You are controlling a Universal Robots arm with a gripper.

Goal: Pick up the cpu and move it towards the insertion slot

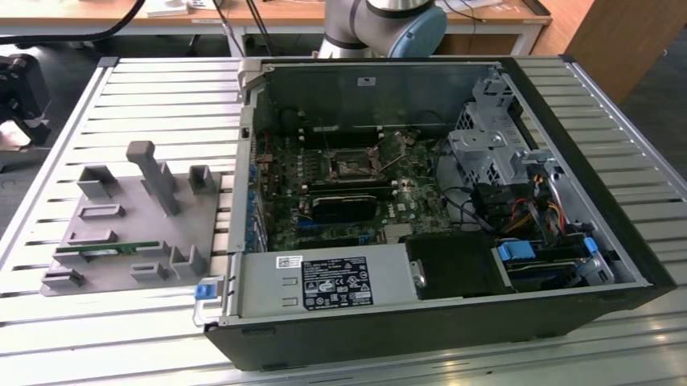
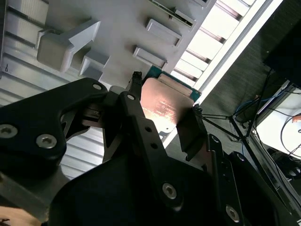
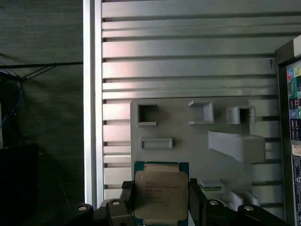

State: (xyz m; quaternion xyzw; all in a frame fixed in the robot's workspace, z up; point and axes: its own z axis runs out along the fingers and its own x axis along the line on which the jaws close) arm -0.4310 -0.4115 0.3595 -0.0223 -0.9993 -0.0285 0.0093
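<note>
Black jointed metal of the tool (image 2: pixel 164 113) sits nearest us in both wrist views, its fingers (image 3: pixel 194 200) clamped on opposite edges of the cpu (image 3: pixel 161 194), a thin flat square with a dull silvery lid and a green rim, one edge hidden behind the tool's body. We see it held over the grey moulded tray (image 3: pixel 188 141) on the slatted aluminium worktop (image 3: pixel 188 47). The slot (image 1: pixel 352 166), a dark square in a silver frame, lies well apart inside the open case (image 1: pixel 429 338) in the exterior view.
</note>
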